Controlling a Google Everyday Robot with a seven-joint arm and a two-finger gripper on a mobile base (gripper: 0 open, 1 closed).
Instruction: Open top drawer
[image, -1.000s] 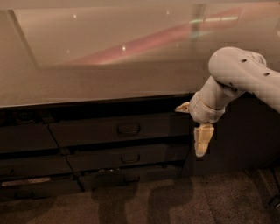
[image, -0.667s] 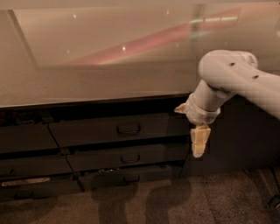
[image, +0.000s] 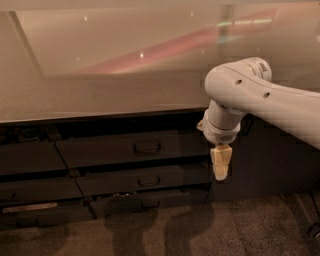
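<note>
Beneath the counter (image: 100, 95), a stack of three dark grey drawers, all matte and flat-fronted. Uppermost, the top drawer (image: 110, 150): wide and shallow, tucked directly under the counter's front edge, with a small dark bar handle (image: 147, 148) at the centre of its long front. No interior on show, so nothing to report of any contents. Below it, a second drawer (image: 125, 181) and a third drawer (image: 165, 200), each with a similar small handle and equally closed to view. To the left, more dark drawer fronts (image: 30, 159), partly lost in shadow. To the right, a plain dark cabinet door (image: 272, 160). Above, a broad glossy counter top, pale beige, streaked with pinkish and greenish reflections and a few bright specks. Reaching in from the right, a smooth, rounded white arm (image: 260, 95), bent downward at a thick cylindrical wrist. At its end, the claw (image: 220, 165): cream-coloured, tapering, pointing straight down, hanging in front of the right end of the top drawer and well to the right of the handle. It is spread; cannot tell whether touching the drawer front. Underneath everything, a dull speckled floor (image: 200, 232) crossed by soft shadows.
</note>
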